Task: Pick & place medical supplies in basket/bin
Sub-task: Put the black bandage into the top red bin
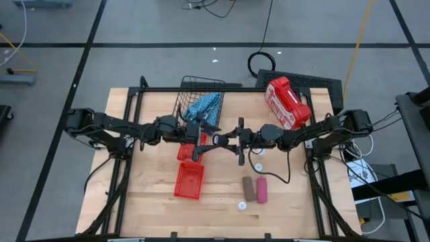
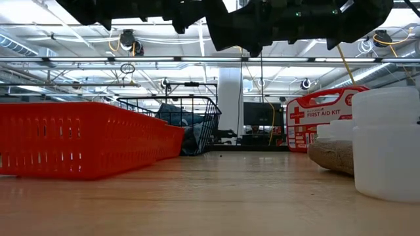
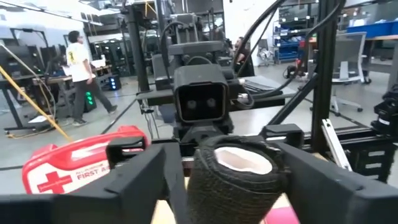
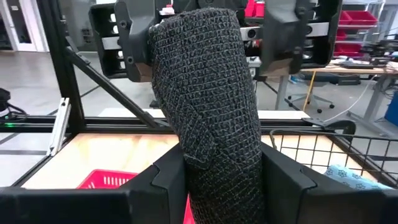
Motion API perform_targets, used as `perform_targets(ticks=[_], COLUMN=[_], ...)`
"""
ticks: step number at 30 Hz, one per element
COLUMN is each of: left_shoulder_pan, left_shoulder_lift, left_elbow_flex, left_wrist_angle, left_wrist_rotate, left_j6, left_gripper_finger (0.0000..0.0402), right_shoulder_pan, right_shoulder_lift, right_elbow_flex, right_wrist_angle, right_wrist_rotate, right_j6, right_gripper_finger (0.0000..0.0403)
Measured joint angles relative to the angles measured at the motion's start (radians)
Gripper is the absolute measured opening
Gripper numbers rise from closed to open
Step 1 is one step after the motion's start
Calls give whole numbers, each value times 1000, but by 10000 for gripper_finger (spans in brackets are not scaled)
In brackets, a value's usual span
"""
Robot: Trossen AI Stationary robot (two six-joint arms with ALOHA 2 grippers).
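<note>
One black bandage roll (image 4: 208,118) is clamped at mid-air in the right gripper (image 4: 217,180), closed on one end, left gripper (image 3: 227,177) still open around the other. Below them lie two red bins (image 1: 190,178), two rolls (image 1: 255,189), one wire basket (image 1: 198,94) behind.

Both dark six-joint arms reach inward from the table's sides and meet nose to nose above its middle. The left gripper (image 1: 203,142) and the right gripper (image 1: 232,140) face each other, raised off the surface. The right has its two fingers closed on one end of a black stubby bandage roll (image 4: 208,106); the left's are still open around the other end.
</note>
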Motion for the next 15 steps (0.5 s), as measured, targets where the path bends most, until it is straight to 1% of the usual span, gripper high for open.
perform_targets(ticks=[4, 6, 11, 15], left_shoulder_pan=[0, 0, -1, 2], left_shoulder_lift=[8, 8, 3, -53], left_elbow_flex=[0, 0, 0, -1], left_wrist_angle=[4, 4, -1, -70], left_wrist_rotate=[5, 4, -25, -40], left_j6=[-4, 6, 17, 4], left_gripper_finger=[199, 170, 119, 87], right_shoulder_pan=[0, 0, -1, 0], right_shoulder_lift=[0, 0, 0, -34], right_elbow_flex=[0, 0, -1, -1], right_wrist_angle=[-1, -2, -3, -34], right_wrist_rotate=[0, 0, 8, 7], right_j6=[1, 0, -2, -29], right_gripper_finger=[143, 143, 150, 173])
